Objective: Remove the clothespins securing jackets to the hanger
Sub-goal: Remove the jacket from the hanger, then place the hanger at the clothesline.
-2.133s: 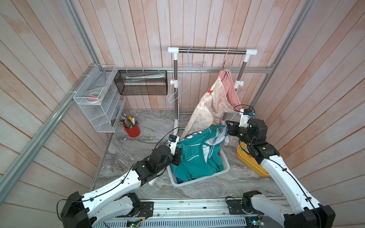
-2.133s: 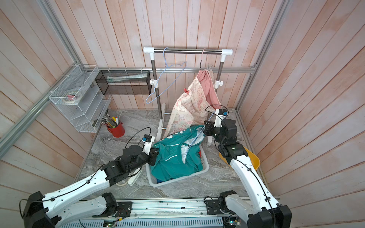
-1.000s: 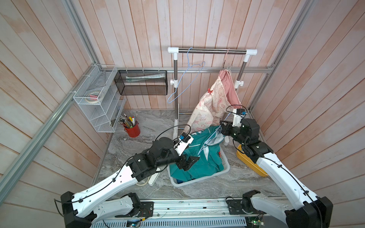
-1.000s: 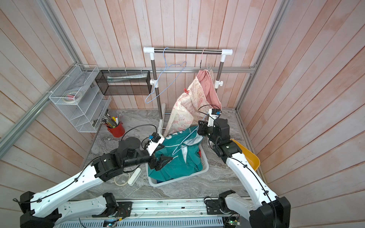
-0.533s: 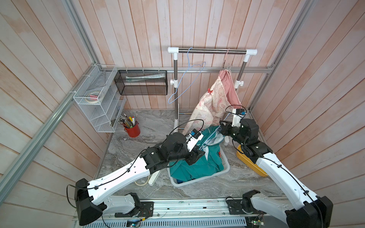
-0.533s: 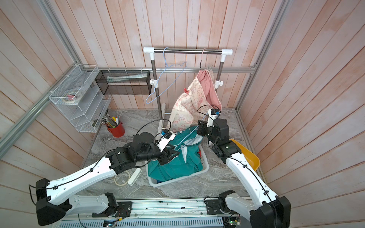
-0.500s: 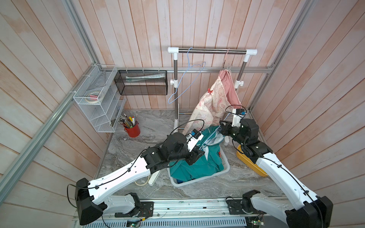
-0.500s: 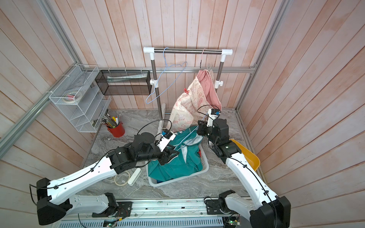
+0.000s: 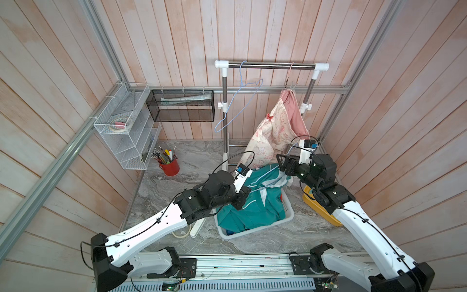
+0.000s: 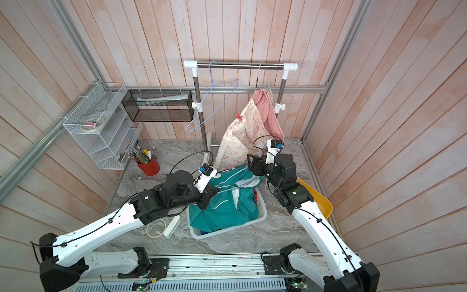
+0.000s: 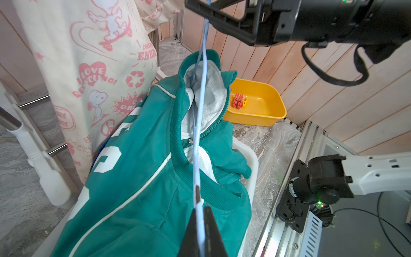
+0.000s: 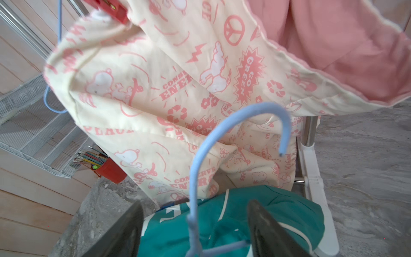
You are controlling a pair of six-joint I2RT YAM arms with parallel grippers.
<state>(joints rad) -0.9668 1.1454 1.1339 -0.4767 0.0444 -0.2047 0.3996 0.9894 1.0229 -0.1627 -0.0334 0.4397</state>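
Wooden walls [image 9: 177, 38] enclose a grey marble floor [image 9: 192, 156]. Over a white basket [image 9: 255, 231], the teal jacket's hanger [image 11: 195, 155] is pinched by the left gripper [image 11: 201, 207]. The right gripper [image 12: 194, 202] is spread wide. A clothespin [image 9: 270, 116] is clipped to the cream jacket [image 9: 270, 136] hung far right.

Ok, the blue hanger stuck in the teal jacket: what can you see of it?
The hanger is thin wire with a light blue coating. Its neck runs out of the open collar of the teal jacket, over the pale mesh lining. The left claw is shut on the wire near the collar. The curved hook hangs on nothing; it stands between the wide-open fingers of the right claw, which do not clamp it. The jacket under it lies partly in a white basket.
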